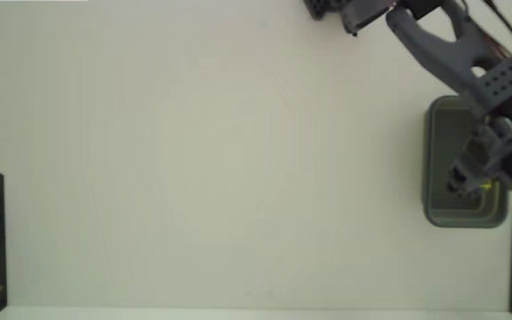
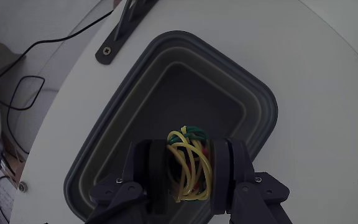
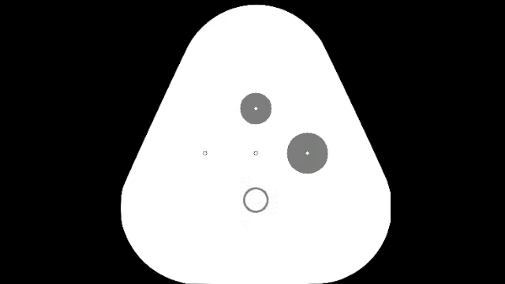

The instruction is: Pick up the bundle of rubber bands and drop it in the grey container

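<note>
The gripper (image 2: 191, 165) is clamping the bundle of rubber bands (image 2: 190, 163) between its two fingers, yellow loops bulging out of the gap with a bit of green poking up at the top, and in the wrist view the whole clump is hanging right over the dark hollow of the grey container (image 2: 261, 102). So the release is looking close, but there are risks: the loose loops are lying against the finger (image 2: 151, 168) on the left of that view, and I judge that on opening they could snag there and cling instead of falling. The bundle is also springy, so it might bounce toward the rim just beyond the fingertips. In the fixed view the gripper (image 1: 476, 182) is covering the right side of the container (image 1: 438, 160), and the bundle is showing only as a small yellow speck (image 1: 485, 186). How high the bundle is sitting above the container floor is hard to judge from either view, and the container's near edge is hidden behind the fingers.
</note>
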